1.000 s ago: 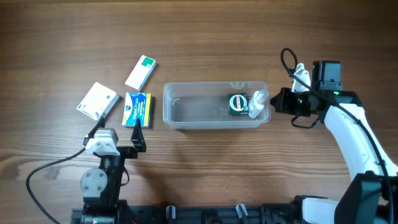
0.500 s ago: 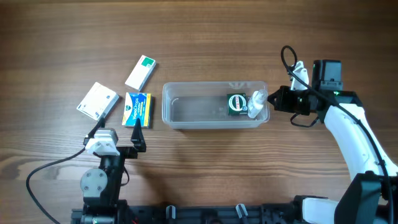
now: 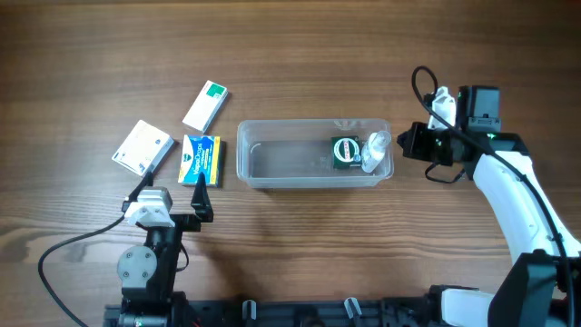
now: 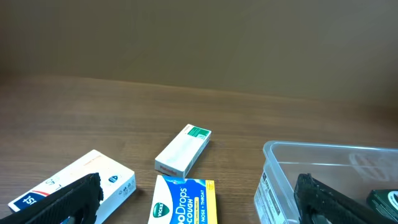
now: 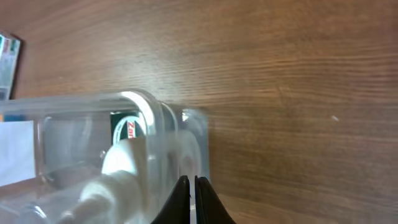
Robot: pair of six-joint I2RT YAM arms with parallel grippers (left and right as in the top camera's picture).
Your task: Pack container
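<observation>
The clear plastic container (image 3: 272,156) lies in the middle of the table. In its right end are a square green box (image 3: 346,152) and a small white bottle (image 3: 374,152). My right gripper (image 3: 406,145) is shut with nothing in it, just off the container's right end. In the right wrist view its fingertips (image 5: 191,185) sit at the container's rounded corner (image 5: 155,112), with the bottle (image 5: 121,165) behind the wall. My left gripper (image 3: 169,193) is open and empty, just before a blue and yellow cough-drop box (image 3: 201,159). That box (image 4: 184,200) lies between its fingers (image 4: 65,198) in the left wrist view.
A white box with a green end (image 3: 206,106) and a plain white box (image 3: 142,147) lie left of the container. Both also show in the left wrist view, the green-ended box (image 4: 183,150) and the white box (image 4: 81,180). The container's left end (image 4: 280,180) is near the left gripper's right finger.
My right gripper went left up to the container's right end, then drew back a little to the right. The left arm has not moved.
</observation>
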